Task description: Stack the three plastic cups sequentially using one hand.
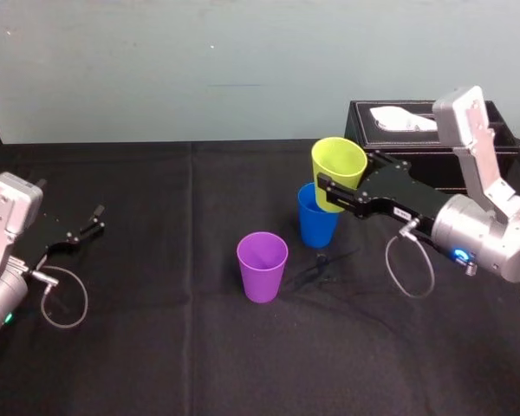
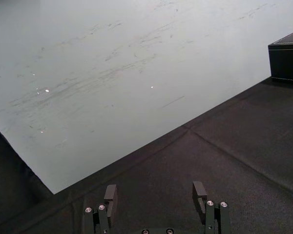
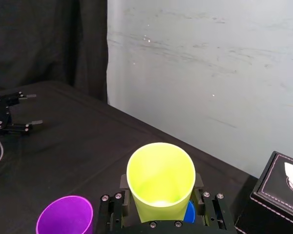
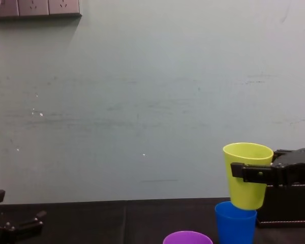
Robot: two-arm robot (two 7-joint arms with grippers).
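Nearest the robot: purple cup (image 1: 262,264) upright on the black table (image 1: 156,347), mouth up, standing by itself and well apart from either arm.

Left gripper (image 1: 91,221) parked low at the table's left side. Its fingers are spread and there is nothing between them.

Further in: blue cup (image 1: 316,221) upright, mouth up, just right of and behind the purple cup.

Right gripper (image 1: 334,188) reaches in from the right and is closed across the yellow-green cup (image 1: 337,169), one finger on either side of its outside, a little under the rim. The cup is carried directly over the blue one and leans slightly. From the chest view its base sits at the blue rim. I cannot tell if it has entered the mouth.

Farthest: black tissue box (image 1: 416,130) by the wall, behind the right arm.

Handling, as I judge it:
- The cups look light, thin-walled and smooth, so likely slippery, and the wall would flex under a hard squeeze.
- A light side grip high on the wall suits them, since it leaves the tapered lower part free to nest.
- The standing blue cup could tip or skid if the carried base catches its rim off-centre.
- The purple cup wants the same high side grip.
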